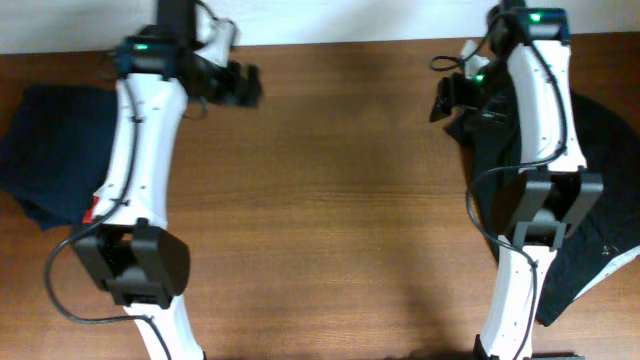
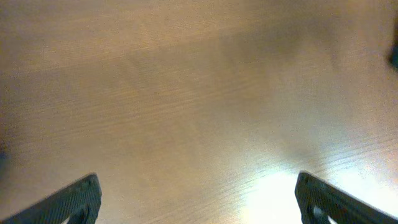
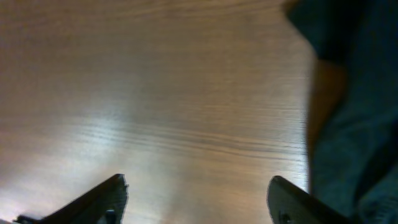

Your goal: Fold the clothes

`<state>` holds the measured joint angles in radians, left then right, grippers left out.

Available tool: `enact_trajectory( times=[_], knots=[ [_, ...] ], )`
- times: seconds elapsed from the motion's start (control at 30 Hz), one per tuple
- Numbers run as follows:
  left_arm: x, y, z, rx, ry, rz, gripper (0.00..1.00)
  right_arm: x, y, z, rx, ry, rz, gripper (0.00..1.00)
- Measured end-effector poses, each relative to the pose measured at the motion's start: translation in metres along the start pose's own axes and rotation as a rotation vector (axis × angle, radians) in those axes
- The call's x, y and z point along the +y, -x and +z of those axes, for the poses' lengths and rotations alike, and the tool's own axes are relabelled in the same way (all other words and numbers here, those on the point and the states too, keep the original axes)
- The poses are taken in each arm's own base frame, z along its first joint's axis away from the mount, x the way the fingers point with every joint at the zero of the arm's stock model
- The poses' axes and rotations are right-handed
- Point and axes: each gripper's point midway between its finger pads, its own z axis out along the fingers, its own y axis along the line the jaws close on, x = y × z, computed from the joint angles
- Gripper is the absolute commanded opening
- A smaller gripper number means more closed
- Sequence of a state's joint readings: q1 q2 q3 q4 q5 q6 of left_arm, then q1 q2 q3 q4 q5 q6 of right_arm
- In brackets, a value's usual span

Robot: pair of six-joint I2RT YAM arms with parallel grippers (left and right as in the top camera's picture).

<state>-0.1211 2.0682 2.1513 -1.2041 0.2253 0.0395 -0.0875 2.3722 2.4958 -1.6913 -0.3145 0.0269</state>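
At the left edge of the bench you see the navy garment rumpled, and at the right edge the larger black garment lies spread. Between them, over glossy, grained brown wood, your left gripper and right gripper hover with fingers spread wide, empty.

Overhead view: the navy blue, textured cloth garment is cut off by the left edge and partly covered by the white left arm. The thin black cloth garment runs past the right edge; the white right arm hides its inner part. Both wrist views are blurred. Their bottom edges cut off the left pincer and right pincer, leaving only fingertips in view.
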Motion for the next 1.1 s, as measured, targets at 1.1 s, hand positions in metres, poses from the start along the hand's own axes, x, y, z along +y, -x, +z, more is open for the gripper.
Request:
enact_trajectory(
  times=[1.1],
  knots=[
    [-0.029,-0.163,-0.204,-0.633,0.181,0.02,0.99,0.004,-0.22,-0.116,-0.867,-0.142,-0.28,0.99]
  ],
)
